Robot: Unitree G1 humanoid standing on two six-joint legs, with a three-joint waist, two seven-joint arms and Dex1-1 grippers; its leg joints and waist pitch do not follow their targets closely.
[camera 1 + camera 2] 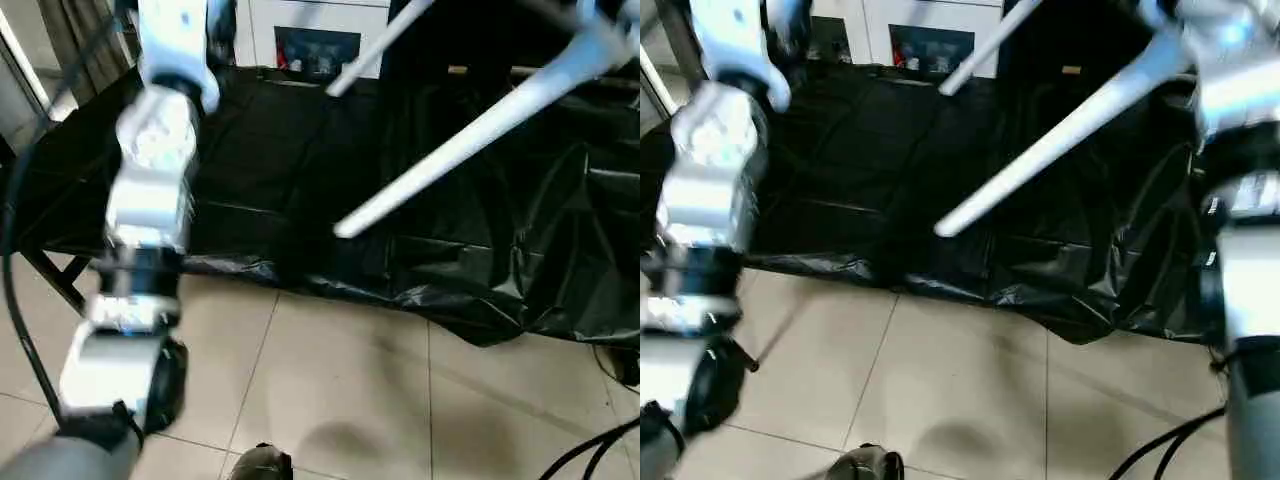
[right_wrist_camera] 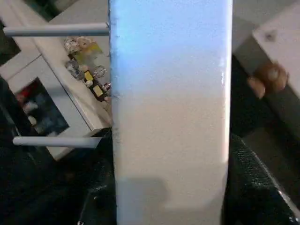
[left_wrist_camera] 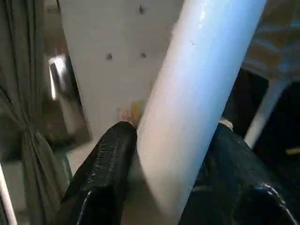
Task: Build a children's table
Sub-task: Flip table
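While my left gripper (image 3: pixel 168 187) clamps a white table leg (image 3: pixel 197 89) between its two black fingers (image 3: pixel 108 173), my right gripper (image 2: pixel 168 187) is closed on another part of the table, a broad white piece (image 2: pixel 171 108) that fills the gap between its fingers; I cannot tell whether that piece is a leg or part of the top.

From my head, two white legs hang in the air above a black sheet (image 1: pixel 290 170) spread over a low stand. The long leg (image 1: pixel 470 135) slants down from upper right towards the middle, its free end over the sheet and not touching it. A thinner-looking leg (image 1: pixel 370 50) runs above it on the same slant. Both rise towards my right arm (image 1: pixel 1240 150). My left arm (image 1: pixel 150 200) reaches up on the left side.

Behind the sheet stands a white cabinet (image 1: pixel 315 35) with a dark glass door. Below the sheet lies a pale tiled floor (image 1: pixel 340 390), with black cables (image 1: pixel 590 450) at its right edge.
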